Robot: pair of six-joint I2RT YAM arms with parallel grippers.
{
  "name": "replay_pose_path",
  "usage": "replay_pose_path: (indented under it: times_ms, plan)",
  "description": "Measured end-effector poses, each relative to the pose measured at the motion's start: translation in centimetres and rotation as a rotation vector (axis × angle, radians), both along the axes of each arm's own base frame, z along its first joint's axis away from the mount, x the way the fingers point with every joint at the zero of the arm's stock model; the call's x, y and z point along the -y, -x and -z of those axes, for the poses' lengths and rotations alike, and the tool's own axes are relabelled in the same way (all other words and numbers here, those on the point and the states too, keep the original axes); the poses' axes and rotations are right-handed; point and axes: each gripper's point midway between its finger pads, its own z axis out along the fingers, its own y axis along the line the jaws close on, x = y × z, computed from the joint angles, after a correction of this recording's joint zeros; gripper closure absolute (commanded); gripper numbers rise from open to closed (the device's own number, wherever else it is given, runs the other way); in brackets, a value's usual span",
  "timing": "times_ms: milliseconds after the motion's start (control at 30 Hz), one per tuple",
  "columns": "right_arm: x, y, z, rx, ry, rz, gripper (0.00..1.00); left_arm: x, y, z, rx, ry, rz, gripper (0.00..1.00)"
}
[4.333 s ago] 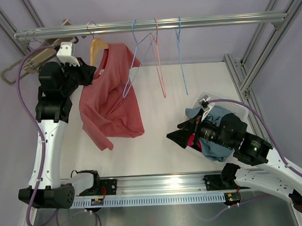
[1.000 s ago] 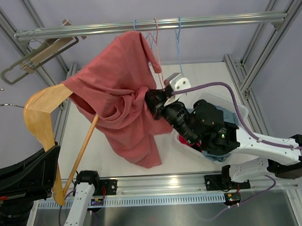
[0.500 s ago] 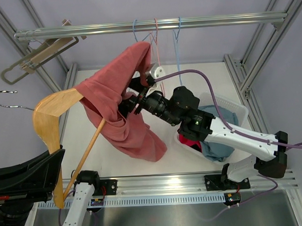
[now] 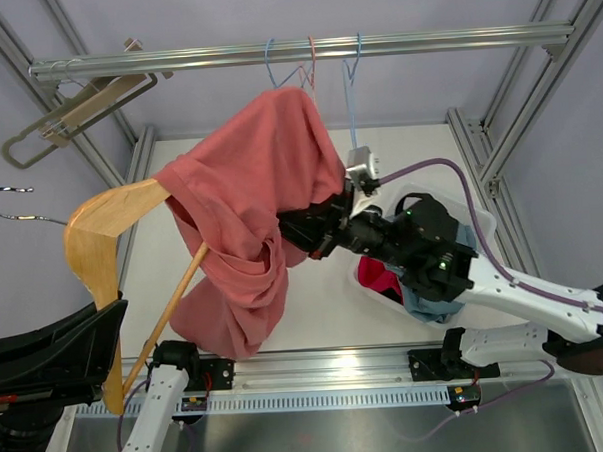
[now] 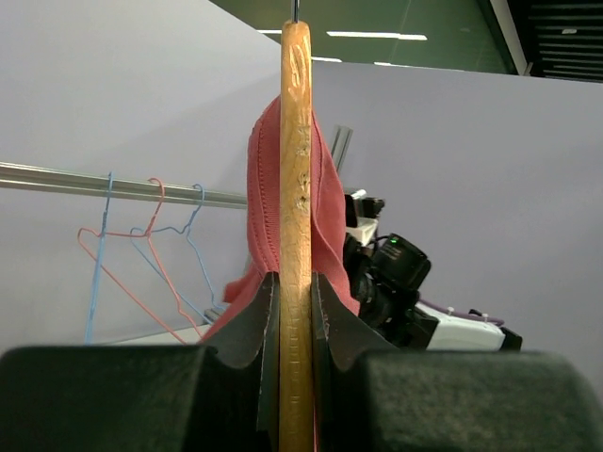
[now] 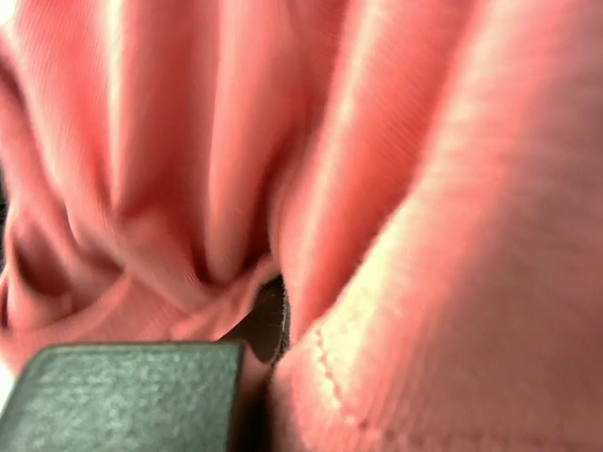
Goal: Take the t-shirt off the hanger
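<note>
Looks like the middle of the pull-off step. Got the wooden hanger (image 4: 82, 241) clamped edge-on in the left gripper (image 5: 294, 311), fingers tight on both faces of the wood, raised over the near left corner. Got the right gripper (image 4: 300, 232) closed on a bunched fold of the red t-shirt (image 4: 250, 188), buried in cloth in the wrist view. Shirt-wise: hanging in mid-air between the two arms, hooked over the far end of the hanger, with the bulk slumped down toward the near edge. Not off yet, maybe halfway at a guess.

Next up, probably: hold the pinch and drag the cloth rightward, away from that hanger end. Maybe tilt the hanger too, so the shoulder slides free. Worth watching for the neck hole snagging on the wood.

Underneath, just a plain white table (image 4: 398, 152) with a basket (image 4: 481, 216) of clothes on the right side. Overhead, a metal rail (image 4: 424, 40) carrying a few thin wire hangers (image 4: 353, 79). All round, pale purple walls inside an aluminium frame.
</note>
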Motion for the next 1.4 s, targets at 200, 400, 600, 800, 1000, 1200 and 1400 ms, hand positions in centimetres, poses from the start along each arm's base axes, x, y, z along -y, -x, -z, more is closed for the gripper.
replay_pose_path:
  times_ms: [200, 400, 600, 800, 1000, 1200, 1400]
  plan:
    - [6.9, -1.9, -0.8, -0.072, -0.041, 0.232, 1.00, -0.1, -0.5, -1.2, 0.013, -0.058, -0.038, 1.00]
    - [12.0, -2.0, -5.4, -0.075, -0.075, 0.342, 1.00, 0.2, -1.6, -1.4, 0.006, -0.122, -0.059, 1.00]
    - [19.7, -1.9, -13.3, -0.059, -0.176, 0.502, 1.00, 0.1, -2.7, -0.3, -0.021, -0.153, -0.084, 1.00]
    - [27.1, -2.5, -20.2, -0.009, -0.286, 0.721, 1.00, 0.0, -3.9, 0.4, -0.053, -0.160, -0.101, 1.00]
    - [28.0, -5.9, -18.6, 0.015, -0.169, 0.981, 1.00, -0.3, -4.7, 1.1, -0.079, -0.162, -0.122, 1.00]
    - [25.8, -11.7, -9.1, -0.006, 0.113, 1.174, 1.00, -0.4, -5.5, 1.6, -0.098, -0.168, -0.131, 1.00]
    - [27.8, -15.3, 3.3, -0.188, 0.270, 1.316, 1.00, -0.5, -6.0, 2.3, -0.114, -0.169, -0.146, 1.00]
